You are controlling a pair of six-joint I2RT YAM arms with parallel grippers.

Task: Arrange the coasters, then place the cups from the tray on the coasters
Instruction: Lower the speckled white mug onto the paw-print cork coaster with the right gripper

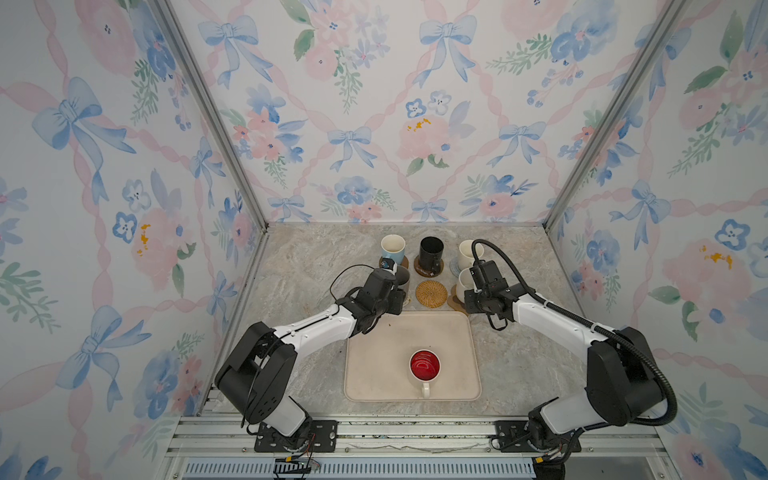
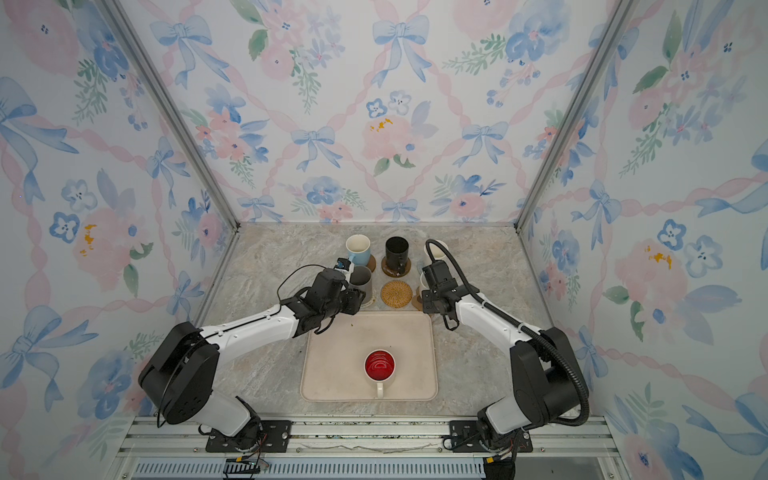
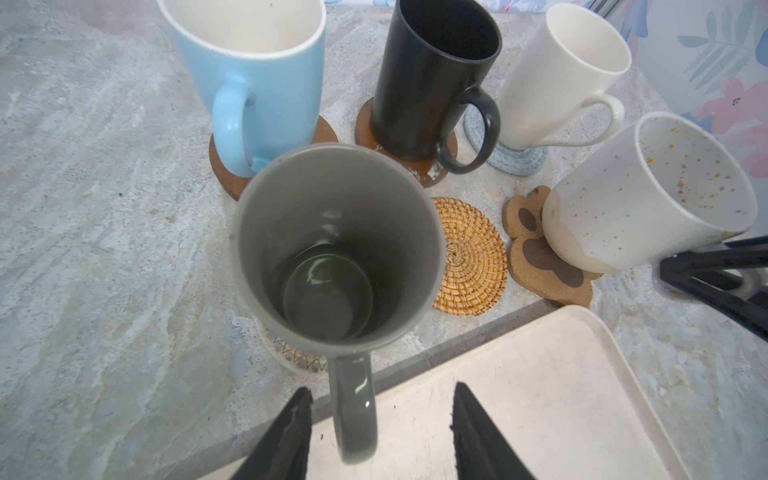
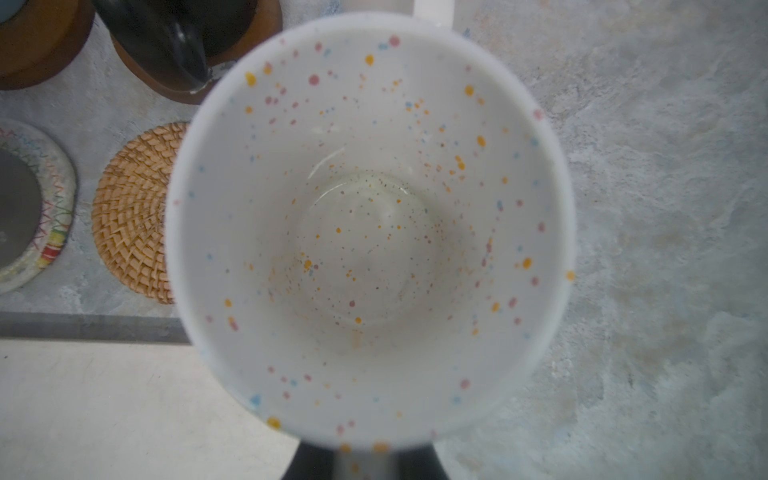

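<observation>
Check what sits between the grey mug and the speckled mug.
The tan rattan coaster lies between the grey mug and the speckled mug, with no cup on it. The left wrist view shows it clearest, and both top views show it too.

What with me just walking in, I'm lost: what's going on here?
Two robot arms are setting mugs on coasters. The left gripper, open, straddles the handle of the grey mug, which stands on the crochet coaster. The right gripper grips the speckled mug by its handle at the paw coaster. The rattan coaster is bare; the red-lined mug sits on the tray.
</observation>
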